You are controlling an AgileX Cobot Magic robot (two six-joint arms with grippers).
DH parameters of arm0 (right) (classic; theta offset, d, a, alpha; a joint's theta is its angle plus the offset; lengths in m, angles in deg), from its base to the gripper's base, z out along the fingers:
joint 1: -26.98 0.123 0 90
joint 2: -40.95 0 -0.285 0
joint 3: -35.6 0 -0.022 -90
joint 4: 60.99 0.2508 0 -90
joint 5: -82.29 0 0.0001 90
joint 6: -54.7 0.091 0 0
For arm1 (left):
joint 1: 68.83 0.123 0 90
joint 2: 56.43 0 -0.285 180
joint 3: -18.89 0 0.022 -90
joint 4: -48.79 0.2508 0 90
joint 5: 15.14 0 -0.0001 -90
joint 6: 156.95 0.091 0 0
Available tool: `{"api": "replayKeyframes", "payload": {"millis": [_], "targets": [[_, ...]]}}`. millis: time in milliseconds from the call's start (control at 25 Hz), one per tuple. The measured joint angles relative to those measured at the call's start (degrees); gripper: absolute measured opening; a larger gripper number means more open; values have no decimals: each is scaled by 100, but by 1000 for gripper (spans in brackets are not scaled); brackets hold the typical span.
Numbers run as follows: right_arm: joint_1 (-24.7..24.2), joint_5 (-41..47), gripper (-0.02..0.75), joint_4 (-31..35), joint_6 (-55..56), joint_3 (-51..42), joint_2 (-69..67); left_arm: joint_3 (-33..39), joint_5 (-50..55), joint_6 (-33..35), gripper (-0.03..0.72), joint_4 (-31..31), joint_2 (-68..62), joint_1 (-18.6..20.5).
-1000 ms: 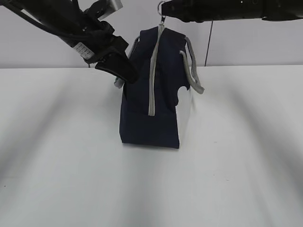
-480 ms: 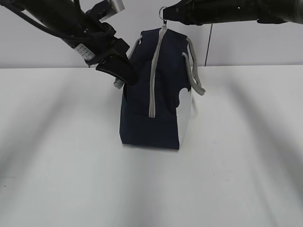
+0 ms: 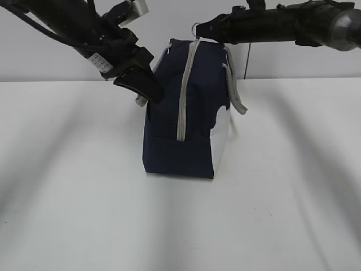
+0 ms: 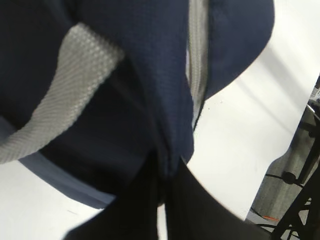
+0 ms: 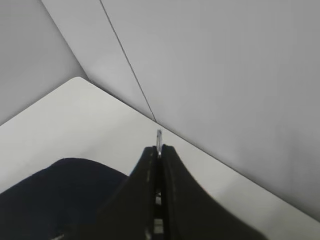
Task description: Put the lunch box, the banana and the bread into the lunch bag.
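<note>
we're looking across the white table (image 3: 84, 214) and nearest to us the lunch bag (image 3: 180, 135) is standing upright near the middle, its narrow navy end facing us with the grey zipper (image 3: 183, 101) running up that end and over the top. a white lower panel is showing on its right side, and a grey handle (image 3: 234, 84) is drooping down beside it. just in front of the bag's upper left edge, the left gripper (image 3: 148, 90) is reaching in from the upper left, and in the left wrist view its fingers (image 4: 145, 200) are pressed together, pinching a fold of the navy fabric. farther back and higher, the right gripper (image 3: 202, 29) is coming in level from the right, its jaws squeezed tight on the ring pull (image 3: 195, 26) at the top of the zipper, with the metal tip (image 5: 159, 136) poking out between them. behind everything the pale wall (image 3: 282, 56) is rising.
</note>
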Motion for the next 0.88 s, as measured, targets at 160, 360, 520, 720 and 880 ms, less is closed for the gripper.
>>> {"api": "replayKeyframes", "payload": {"millis": [160,360,520,720,880], "targets": [[-10,0,-16,0,139,350,-294,0,0,0,1,18,0,0],[-44,-22,-16,0,332,696,-593,0,5,0,1,18,0,0],[-77,-22,-16,0,397,783,-692,0,5,0,1,18,0,0],[-77,-92,-16,-21,485,796,-756,0,5,0,1,18,0,0],[-90,-275,-16,-57,582,900,-756,0,34,-97,1,18,0,0]]}}
